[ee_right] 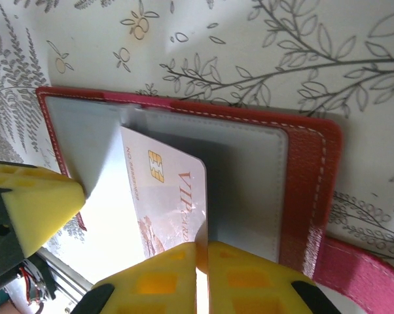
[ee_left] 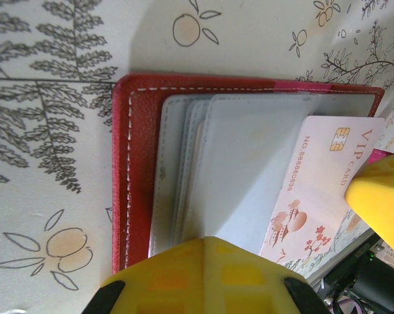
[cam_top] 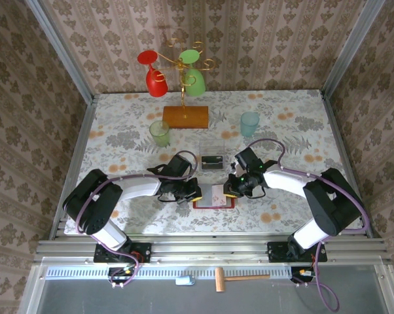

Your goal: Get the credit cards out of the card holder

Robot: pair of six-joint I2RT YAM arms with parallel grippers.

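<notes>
The red card holder [cam_top: 213, 206] lies open on the table between my two grippers, its grey pockets [ee_left: 249, 163] fanned out. A pale pink VIP credit card [ee_right: 167, 196] with a gold chip sticks up out of a pocket, and my right gripper [ee_right: 202, 247] is shut on its edge. The same card [ee_left: 318, 180] appears in the left wrist view beside a right fingertip [ee_left: 380, 203]. My left gripper [ee_left: 205, 239] is shut at the edge of a grey pocket leaf, which runs into the seam between its fingers. In the top view the left gripper [cam_top: 196, 191] and right gripper [cam_top: 228, 190] flank the holder.
A clear plastic box [cam_top: 212, 159] stands just behind the holder. Farther back are a green cup [cam_top: 160, 133], a teal cup [cam_top: 249, 123] and a wooden stand [cam_top: 185, 116] hung with a red and a green glass. A small hammer [cam_top: 233, 278] lies off the table's front.
</notes>
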